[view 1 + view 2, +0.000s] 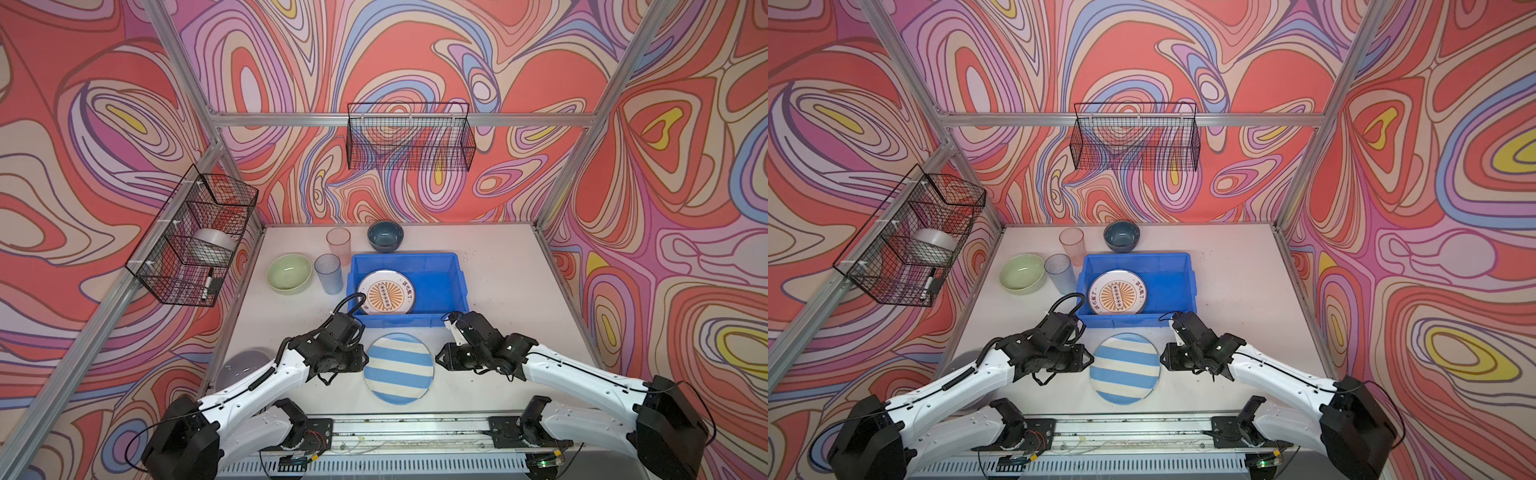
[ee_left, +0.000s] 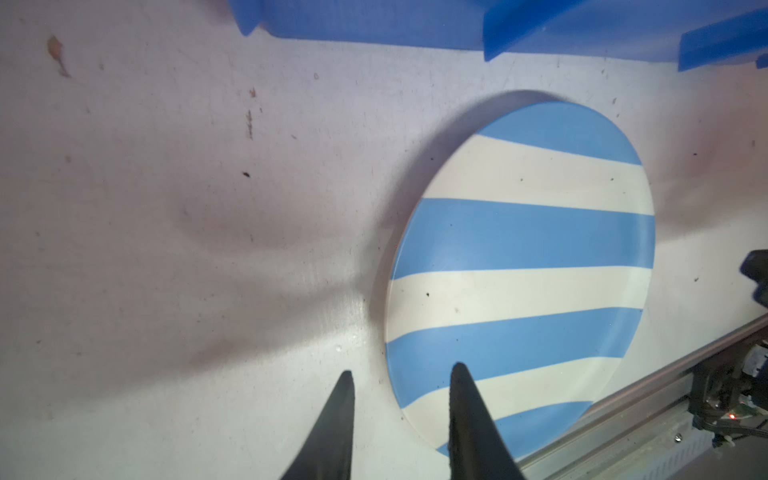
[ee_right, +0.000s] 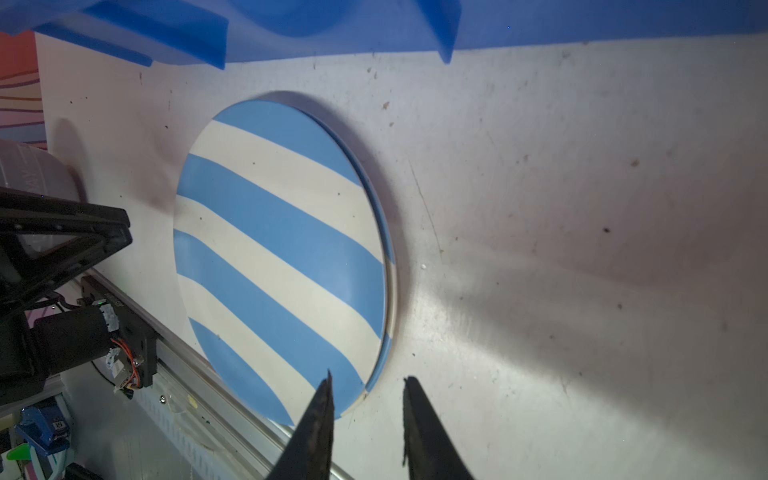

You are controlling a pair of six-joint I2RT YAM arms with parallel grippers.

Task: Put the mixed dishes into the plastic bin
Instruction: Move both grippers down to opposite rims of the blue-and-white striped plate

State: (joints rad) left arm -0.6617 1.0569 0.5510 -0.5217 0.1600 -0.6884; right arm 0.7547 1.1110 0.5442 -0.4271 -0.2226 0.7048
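Note:
A blue-and-white striped plate lies flat on the table just in front of the plastic bin. My left gripper is at the plate's left rim, open, with one finger over the plate and one over bare table. My right gripper stands open the same way at the right rim of the plate. A white lettered plate lies in the bin. The pale green bowl, bluish tumbler, pinkish tumbler and dark bowl stand on the table.
Black wire baskets hang on the back wall and the left frame, the left one holding a white roll. A greyish round object sits at the table's front left corner. The arms' metal rail runs along the front edge.

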